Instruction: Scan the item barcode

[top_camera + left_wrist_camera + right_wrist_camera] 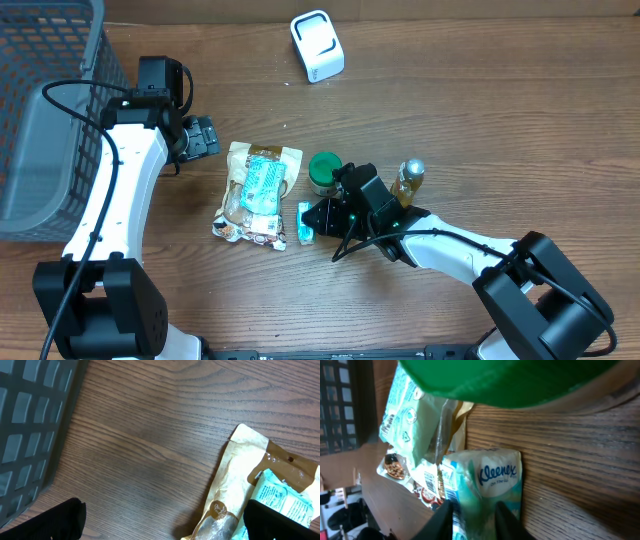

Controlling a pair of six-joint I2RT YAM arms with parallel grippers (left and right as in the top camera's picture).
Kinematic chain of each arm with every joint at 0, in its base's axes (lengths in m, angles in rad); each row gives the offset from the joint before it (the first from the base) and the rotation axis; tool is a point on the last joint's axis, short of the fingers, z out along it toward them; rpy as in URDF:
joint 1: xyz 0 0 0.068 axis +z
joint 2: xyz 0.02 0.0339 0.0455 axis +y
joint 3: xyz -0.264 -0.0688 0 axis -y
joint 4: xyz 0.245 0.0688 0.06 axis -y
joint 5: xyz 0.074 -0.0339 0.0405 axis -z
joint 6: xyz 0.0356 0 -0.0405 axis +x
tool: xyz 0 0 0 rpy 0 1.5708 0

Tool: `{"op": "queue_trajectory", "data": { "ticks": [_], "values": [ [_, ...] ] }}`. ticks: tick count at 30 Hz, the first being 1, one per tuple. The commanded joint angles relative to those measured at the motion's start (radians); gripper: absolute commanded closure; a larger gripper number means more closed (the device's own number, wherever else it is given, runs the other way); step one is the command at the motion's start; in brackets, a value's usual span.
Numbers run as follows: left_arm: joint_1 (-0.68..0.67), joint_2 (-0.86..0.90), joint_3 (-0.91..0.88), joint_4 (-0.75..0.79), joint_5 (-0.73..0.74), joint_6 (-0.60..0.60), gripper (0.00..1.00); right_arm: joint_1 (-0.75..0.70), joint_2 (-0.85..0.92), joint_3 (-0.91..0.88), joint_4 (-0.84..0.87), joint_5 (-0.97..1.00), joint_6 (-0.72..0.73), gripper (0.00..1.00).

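Jaws at the Kleenex pack (pixel 492 477)
I am watching the right gripper (pixel 475 520) straddling it narrowly, grip unclear; the left gripper (pixel 165 525) is hanging wide, empty.

Right wrist view: green lid (pixel 510 380) blurred, cropped at 12 o'clock; Kleenex pack (pixel 495 477) foot hidden behind right gripper (pixel 472 512) at 6 o'clock. Left wrist view: snack bag (pixel 235 485) cut off at 4 o'clock. Overhead: basket (pixel 50 50) cropped at 10 o'clock.

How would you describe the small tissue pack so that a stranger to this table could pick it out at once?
Start at the big snack bag lying mid-table, left of the green-lidded jar. Beside the bag's lower right corner lies the tissue pack: small, pale teal and white, the only item marked Kleenex.
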Motion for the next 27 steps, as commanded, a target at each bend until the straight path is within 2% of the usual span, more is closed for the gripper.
{"op": "queue_trajectory", "data": {
  "ticks": [1, 4, 12, 21, 27],
  "values": [
    [-0.001, -0.004, 0.014, 0.002, -0.003, 0.019, 0.00, 0.002, 0.008, -0.008, 0.000, 0.016, -0.002, 0.66],
    [-0.001, -0.004, 0.014, 0.002, -0.003, 0.019, 0.00, 0.002, 0.008, -0.008, 0.000, 0.015, -0.002, 0.49],
    [-0.001, -0.004, 0.014, 0.002, -0.003, 0.019, 0.01, 0.002, -0.067, -0.003, -0.035, -0.013, -0.087, 0.23],
    [-0.001, -0.004, 0.014, 0.002, -0.003, 0.019, 0.00, 0.002, -0.248, -0.003, -0.144, 0.083, -0.176, 0.21],
    [-0.001, -0.004, 0.014, 0.002, -0.003, 0.019, 0.00, 0.002, -0.276, -0.003, -0.212, 0.163, -0.197, 0.16]
  ]
}}
